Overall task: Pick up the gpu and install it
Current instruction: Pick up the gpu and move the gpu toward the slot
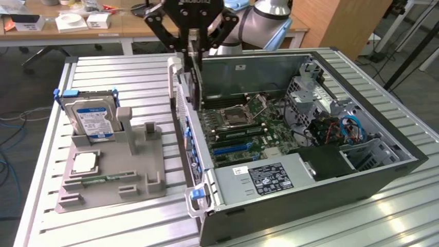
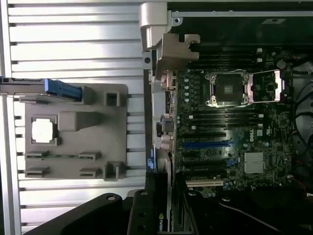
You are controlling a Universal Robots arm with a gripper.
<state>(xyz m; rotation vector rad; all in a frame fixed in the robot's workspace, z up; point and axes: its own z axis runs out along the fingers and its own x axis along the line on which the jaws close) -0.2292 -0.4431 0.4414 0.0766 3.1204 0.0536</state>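
Note:
The gpu (image 1: 196, 85) hangs on edge, a thin dark card with its length running up and down. My gripper (image 1: 197, 49) is shut on its upper part. The card sits just above the open computer case (image 1: 384, 170), close to the case wall on the exterior view's left, beside the motherboard (image 1: 254, 128) and its blue slot (image 1: 230, 148). In the wrist view the gpu (image 2: 161, 223) shows edge-on between the black fingers (image 2: 142, 215) of the gripper (image 2: 165, 208), beside the motherboard (image 2: 230, 137) and its blue slot (image 2: 205, 145).
A grey holder (image 1: 110, 170) stands on the slatted metal table (image 1: 123, 72) at the exterior view's left. It carries an upright hard drive (image 1: 92, 116), a processor (image 1: 84, 162) and a memory stick (image 1: 103, 179). Cables and drive cages fill the case's far side (image 1: 343, 128). A cluttered desk (image 1: 69, 23) is behind.

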